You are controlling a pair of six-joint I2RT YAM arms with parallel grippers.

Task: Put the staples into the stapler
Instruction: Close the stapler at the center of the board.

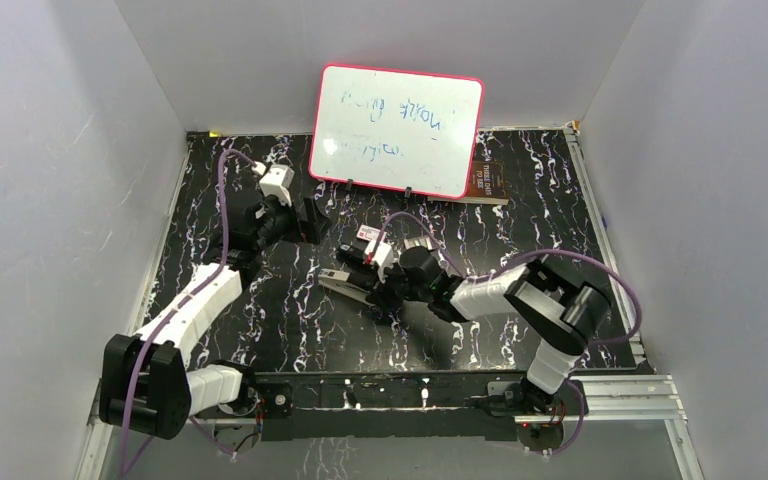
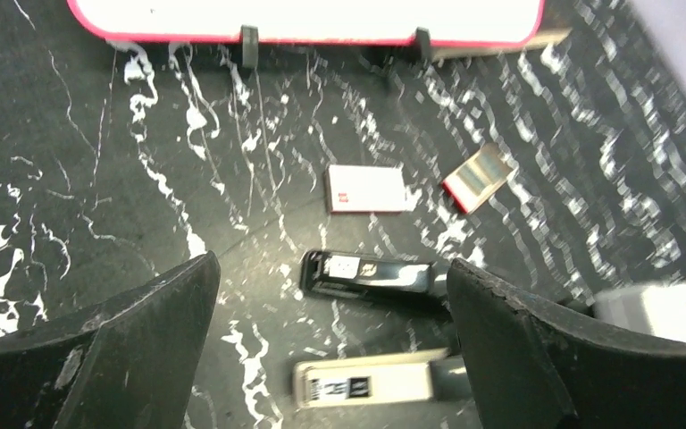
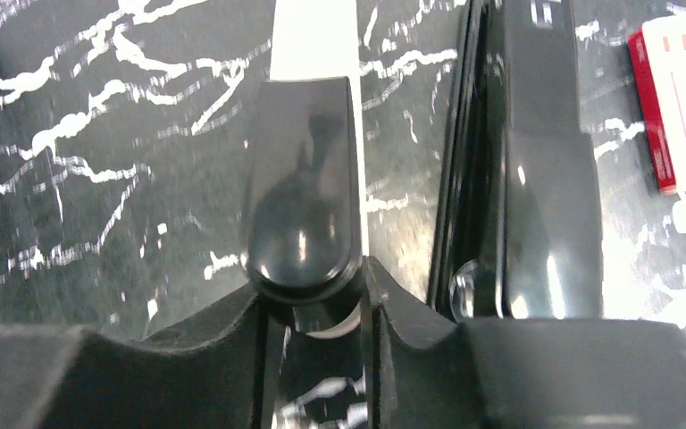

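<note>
The slim black stapler point(image 2: 371, 275) lies flat on the marbled table, also seen from above point(image 1: 355, 265) and in the right wrist view point(image 3: 540, 161). Staples point(image 2: 481, 177) show as greyish strips in a small red-edged tray beyond it. My left gripper point(image 2: 330, 262) hangs open and empty above the table, back from the stapler point(image 1: 305, 222). My right gripper point(image 3: 308, 286) stands close on both sides of the black rounded end of a pale grey block point(image 3: 314, 36) beside the stapler. Whether it still presses on that end is unclear.
A small white box with a red label point(image 2: 366, 188) lies behind the stapler. The pale block point(image 2: 366, 384) lies parallel to the stapler, nearer the arms. A pink-framed whiteboard point(image 1: 397, 128) stands at the back, and white walls close in both sides.
</note>
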